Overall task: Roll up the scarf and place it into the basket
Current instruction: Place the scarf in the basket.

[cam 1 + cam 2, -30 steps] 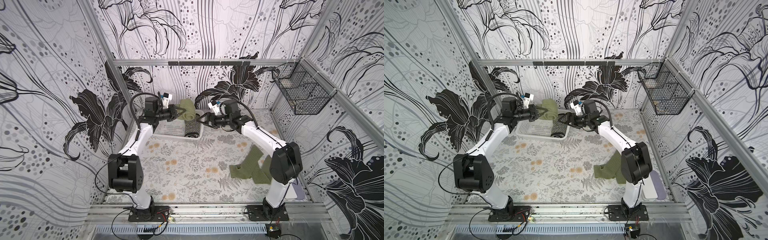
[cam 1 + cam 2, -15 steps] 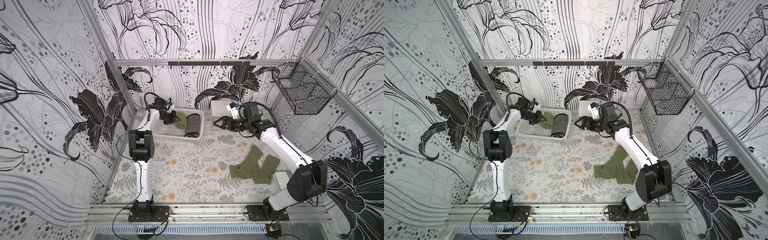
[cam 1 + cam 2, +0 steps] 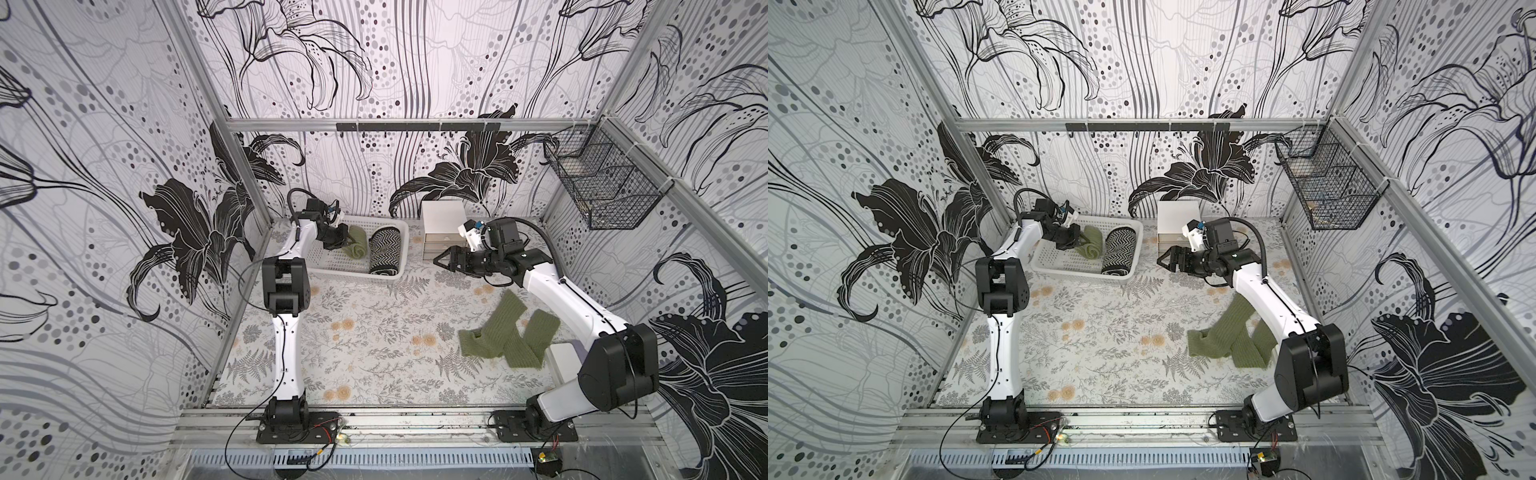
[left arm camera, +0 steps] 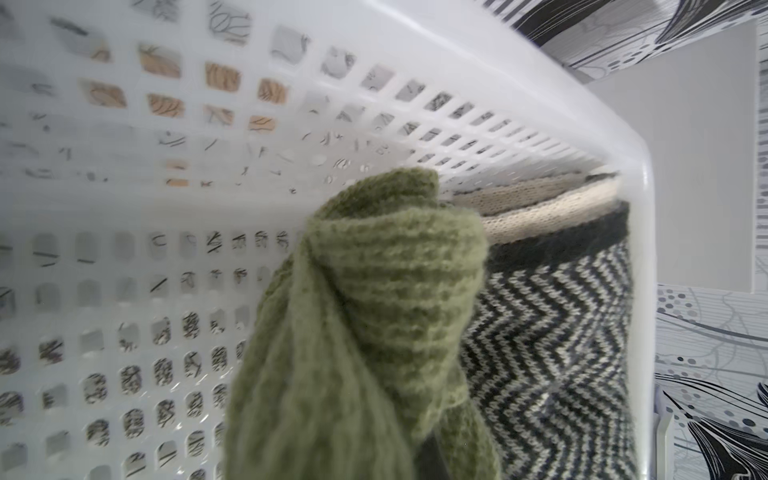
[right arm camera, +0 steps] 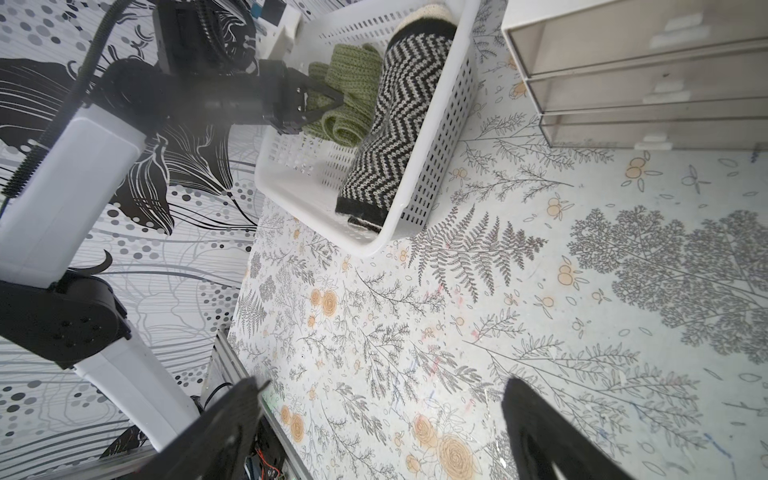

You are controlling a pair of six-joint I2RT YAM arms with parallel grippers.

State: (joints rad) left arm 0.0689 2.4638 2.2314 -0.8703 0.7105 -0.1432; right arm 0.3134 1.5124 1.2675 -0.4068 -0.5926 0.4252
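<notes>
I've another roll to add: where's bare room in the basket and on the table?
Free: basket floor between its wall nearest the left arm and the green roll; the table middle, between basket and loose scarf. Crowded: left gripper shut on green roll, against zigzag roll.

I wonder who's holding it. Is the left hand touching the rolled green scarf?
Touching. The right wrist view shows the left hand pinched shut on a fold of the rolled green scarf, no gap.

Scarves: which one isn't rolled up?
The loose green scarf, spread on the table. The rolled green scarf and zigzag scarf lie in the basket.
</notes>
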